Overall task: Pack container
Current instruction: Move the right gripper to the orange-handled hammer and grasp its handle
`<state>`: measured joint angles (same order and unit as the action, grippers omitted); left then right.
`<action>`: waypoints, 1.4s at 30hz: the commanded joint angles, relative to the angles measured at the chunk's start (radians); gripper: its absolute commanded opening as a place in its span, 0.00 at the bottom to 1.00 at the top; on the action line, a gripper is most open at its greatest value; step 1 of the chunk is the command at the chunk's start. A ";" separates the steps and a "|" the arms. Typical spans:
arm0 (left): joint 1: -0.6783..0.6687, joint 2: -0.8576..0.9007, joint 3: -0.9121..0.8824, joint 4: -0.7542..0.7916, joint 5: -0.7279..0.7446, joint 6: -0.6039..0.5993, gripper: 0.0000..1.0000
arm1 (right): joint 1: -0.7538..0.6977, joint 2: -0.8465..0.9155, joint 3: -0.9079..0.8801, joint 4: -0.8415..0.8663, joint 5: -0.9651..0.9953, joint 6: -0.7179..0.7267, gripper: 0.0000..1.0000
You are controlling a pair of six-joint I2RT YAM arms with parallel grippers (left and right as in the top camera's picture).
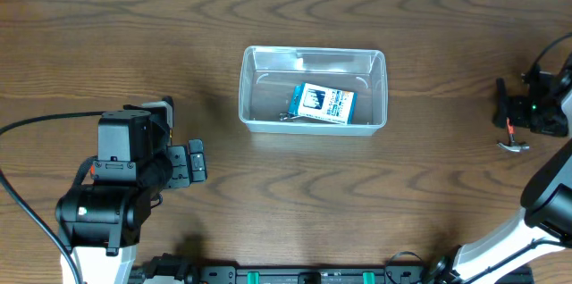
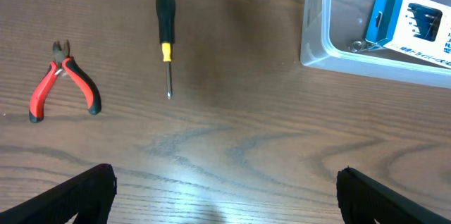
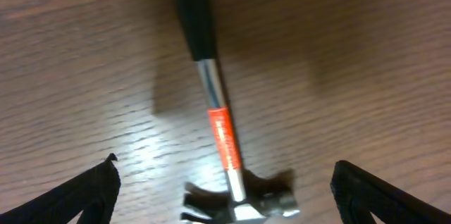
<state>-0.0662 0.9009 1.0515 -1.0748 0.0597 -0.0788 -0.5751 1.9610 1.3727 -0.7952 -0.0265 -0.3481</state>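
Observation:
The clear plastic container (image 1: 245, 87) stands mid-table with a small blue-and-white box (image 1: 323, 104) inside it. In the left wrist view the container's corner (image 2: 315, 37) and the box (image 2: 416, 27) show at the upper right. My left gripper (image 1: 195, 161) is open and empty (image 2: 225, 199) over bare wood. My right gripper (image 1: 523, 116) is open (image 3: 224, 196) at the far right. Its fingers sit either side of the head of a hammer (image 3: 220, 129) with a black grip and a red band. The hammer lies on the table, and its head shows in the overhead view (image 1: 514, 147).
Red-handled pliers (image 2: 63, 83) and a black-and-yellow screwdriver (image 2: 165, 41) lie on the wood left of the container in the left wrist view; only small parts of both show in the overhead view. The left arm's black cable (image 1: 45, 123) crosses the left side of the table.

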 commanded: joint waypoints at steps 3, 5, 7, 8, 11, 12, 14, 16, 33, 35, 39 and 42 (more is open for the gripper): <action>0.006 0.000 0.018 -0.006 -0.009 -0.008 0.98 | -0.009 0.005 -0.059 0.032 -0.008 -0.008 0.98; 0.006 0.000 0.018 -0.006 -0.009 -0.008 0.98 | -0.009 0.005 -0.079 0.048 -0.008 -0.008 0.98; 0.006 0.000 0.018 -0.006 -0.009 -0.008 0.98 | -0.009 0.005 -0.095 0.063 -0.008 -0.008 0.98; 0.006 0.000 0.018 -0.006 -0.009 -0.008 0.98 | -0.009 0.005 -0.106 0.071 -0.008 -0.008 0.98; 0.006 0.000 0.018 -0.006 -0.009 -0.008 0.98 | -0.009 0.005 -0.134 0.090 -0.008 -0.008 0.98; 0.006 0.000 0.018 -0.006 -0.009 -0.008 0.98 | -0.009 0.005 -0.143 0.097 -0.008 -0.008 0.98; 0.006 0.000 0.018 -0.006 -0.009 -0.008 0.98 | -0.009 0.005 -0.156 0.101 -0.008 -0.008 0.96; 0.006 0.000 0.018 -0.006 -0.009 -0.008 0.98 | -0.009 0.005 -0.166 0.109 -0.008 -0.008 0.96; 0.006 0.000 0.018 -0.018 -0.009 -0.008 0.98 | -0.009 0.005 -0.178 0.167 -0.008 -0.008 0.93; 0.006 0.000 0.018 -0.018 -0.009 -0.008 0.98 | -0.009 0.005 -0.178 0.167 -0.008 -0.008 0.84; 0.006 0.000 0.018 -0.018 -0.009 -0.008 0.98 | -0.009 0.005 -0.178 0.165 -0.008 -0.008 0.68; 0.006 0.000 0.018 -0.018 -0.009 -0.008 0.98 | -0.009 0.005 -0.178 0.164 -0.008 -0.008 0.60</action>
<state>-0.0662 0.9009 1.0515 -1.0901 0.0597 -0.0788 -0.5804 1.9564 1.2156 -0.6296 -0.0689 -0.3511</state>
